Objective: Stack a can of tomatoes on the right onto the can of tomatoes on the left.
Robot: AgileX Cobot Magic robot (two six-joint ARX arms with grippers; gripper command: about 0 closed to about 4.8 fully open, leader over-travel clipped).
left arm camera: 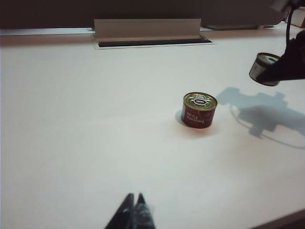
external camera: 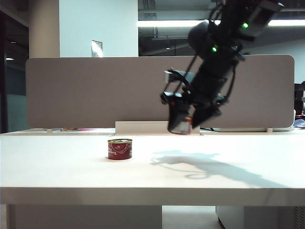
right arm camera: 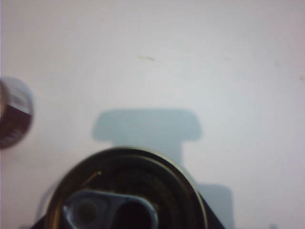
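White tabletop [external camera: 57,162] carries the left can [external camera: 119,149], label reading "Tomato". At its two o'clock, well apart and airborne, the right can [external camera: 186,126] sits clamped in the right gripper [external camera: 187,125]: lifted, not yet stacked. Left gripper [left arm camera: 135,211] rests near the table's front edge, jaws together.

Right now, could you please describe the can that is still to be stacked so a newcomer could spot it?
Above the white table, find the right gripper. It holds a can in the air, unlike the other can, which stands on the table to its left.
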